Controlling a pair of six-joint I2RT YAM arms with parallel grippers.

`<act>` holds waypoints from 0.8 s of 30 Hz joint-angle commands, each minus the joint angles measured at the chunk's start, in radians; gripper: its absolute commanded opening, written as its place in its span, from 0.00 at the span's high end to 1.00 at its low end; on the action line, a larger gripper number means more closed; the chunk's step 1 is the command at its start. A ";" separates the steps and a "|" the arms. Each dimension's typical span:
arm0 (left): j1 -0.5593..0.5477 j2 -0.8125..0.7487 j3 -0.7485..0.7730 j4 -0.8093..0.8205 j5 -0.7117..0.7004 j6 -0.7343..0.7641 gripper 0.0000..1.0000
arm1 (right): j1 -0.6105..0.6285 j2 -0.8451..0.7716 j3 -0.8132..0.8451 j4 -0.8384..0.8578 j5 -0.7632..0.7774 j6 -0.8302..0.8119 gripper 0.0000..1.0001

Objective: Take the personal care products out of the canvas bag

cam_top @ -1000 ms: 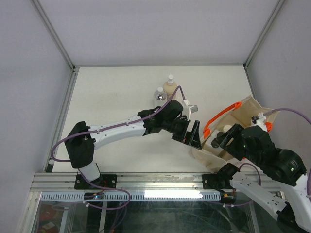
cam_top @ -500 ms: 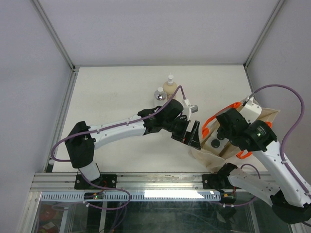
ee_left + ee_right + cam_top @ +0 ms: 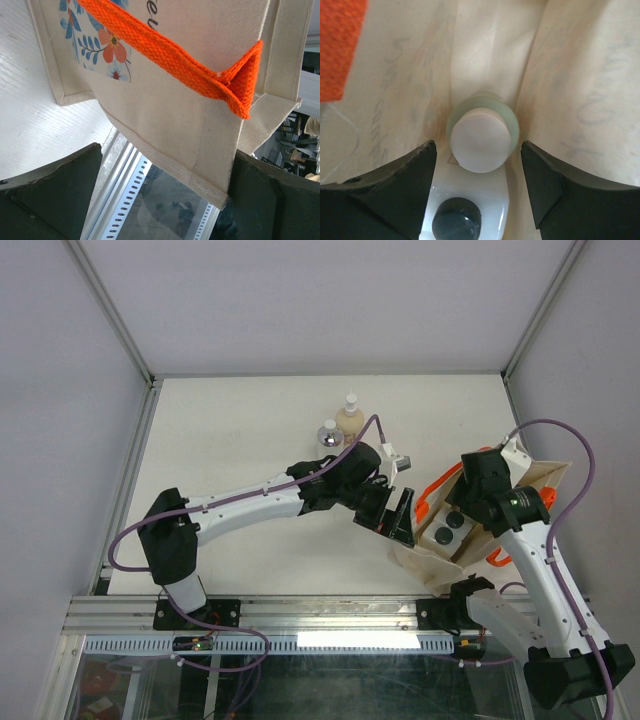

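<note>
- One tabletop [image 3: 230, 440], pale, with two arms bolted at its near edge.
- One bag [image 3: 440, 565] at the near right corner, mouth up, with orange handles [image 3: 433, 498]; two loops show from above.
- Left gripper [image 3: 395, 515] is at the bag's left rim. Its wrist view shows the fingers standing wide, with a bag corner hanging between them against one finger and a clear gap at the other.
- Right gripper [image 3: 479, 145] is inside the bag's mouth, fingers parted, clamping nothing.
- Five bottles in all: three in the bag, two out.
- In the bag: one olive cylinder [image 3: 482, 137] with a pale cap, between the right fingertips with a gap on each side, and two dark-capped bottles [image 3: 458, 521] [image 3: 441, 537] side by side.
- On the tabletop near the middle of the far edge: one pump bottle [image 3: 350, 418], with one silver-capped bottle [image 3: 329, 434] just beside it, both upright.
</note>
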 commanded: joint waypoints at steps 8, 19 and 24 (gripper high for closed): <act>-0.017 0.035 0.048 -0.042 -0.030 0.048 0.01 | -0.026 0.022 -0.039 0.071 -0.055 -0.019 0.31; -0.022 0.040 0.056 -0.043 -0.035 0.043 0.01 | -0.031 0.046 -0.021 0.051 -0.022 -0.009 0.55; -0.023 0.045 0.064 -0.043 -0.031 0.047 0.01 | -0.032 0.027 -0.012 0.062 -0.028 -0.025 1.00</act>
